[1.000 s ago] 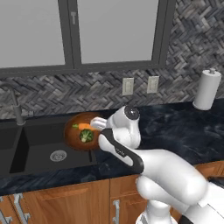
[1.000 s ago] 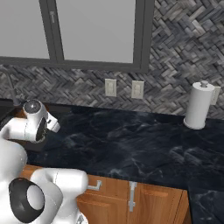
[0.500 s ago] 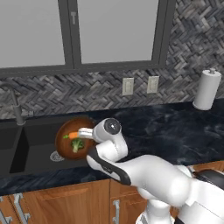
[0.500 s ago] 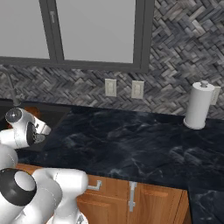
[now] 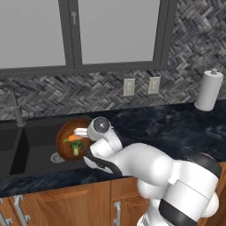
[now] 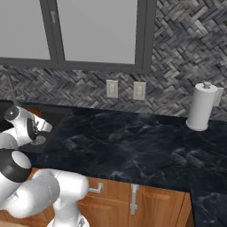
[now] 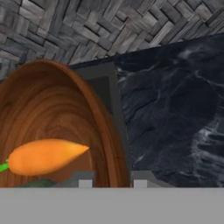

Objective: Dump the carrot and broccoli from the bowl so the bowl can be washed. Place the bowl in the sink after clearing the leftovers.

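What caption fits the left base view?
Tool holds the tilted bowl, carrot and broccoli inside, over the sink.

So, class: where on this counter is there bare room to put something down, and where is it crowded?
Bare: the dark countertop between the sink and the paper towel roll. Crowded: over the sink's right side, where the tool holds the bowl with the carrot and broccoli.

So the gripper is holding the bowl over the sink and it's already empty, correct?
Not empty. In the left base view the bowl, gripped at its rim by the gripper over the sink, has the carrot and the broccoli inside. The hand view shows the carrot lying against the inner wall.
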Robot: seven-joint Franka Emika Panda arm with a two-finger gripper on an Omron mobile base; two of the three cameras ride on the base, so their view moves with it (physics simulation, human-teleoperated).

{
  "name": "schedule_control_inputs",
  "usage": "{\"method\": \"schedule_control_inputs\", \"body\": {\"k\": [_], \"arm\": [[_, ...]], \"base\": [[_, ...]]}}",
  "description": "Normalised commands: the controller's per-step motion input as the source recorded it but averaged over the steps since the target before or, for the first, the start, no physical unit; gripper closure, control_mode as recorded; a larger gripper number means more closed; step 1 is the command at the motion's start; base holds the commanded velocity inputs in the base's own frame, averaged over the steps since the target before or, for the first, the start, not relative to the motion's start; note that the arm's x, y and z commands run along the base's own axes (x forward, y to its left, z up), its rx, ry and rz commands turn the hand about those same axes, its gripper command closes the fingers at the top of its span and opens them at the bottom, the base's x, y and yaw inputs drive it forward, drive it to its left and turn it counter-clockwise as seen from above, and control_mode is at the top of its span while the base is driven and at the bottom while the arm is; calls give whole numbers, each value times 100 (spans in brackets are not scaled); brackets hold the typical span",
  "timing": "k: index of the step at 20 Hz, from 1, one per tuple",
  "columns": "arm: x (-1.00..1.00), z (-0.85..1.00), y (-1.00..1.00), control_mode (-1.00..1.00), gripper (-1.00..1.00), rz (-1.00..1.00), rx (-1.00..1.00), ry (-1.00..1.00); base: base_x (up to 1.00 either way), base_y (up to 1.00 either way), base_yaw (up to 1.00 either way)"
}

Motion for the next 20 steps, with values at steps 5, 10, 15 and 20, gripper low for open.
{"method": "schedule_control_inputs", "body": {"k": [5,10,15,20], "arm": [[36,0,26,-100,100,-3,-8,0],[2,-5,37,-100,100,0,-15,4],[0,-5,27,-100,100,0,-17,3],[0,-6,21,-100,100,0,-14,2]], "base": [[0,0,0],[0,0,0],[0,0,0],[0,0,0]]}}
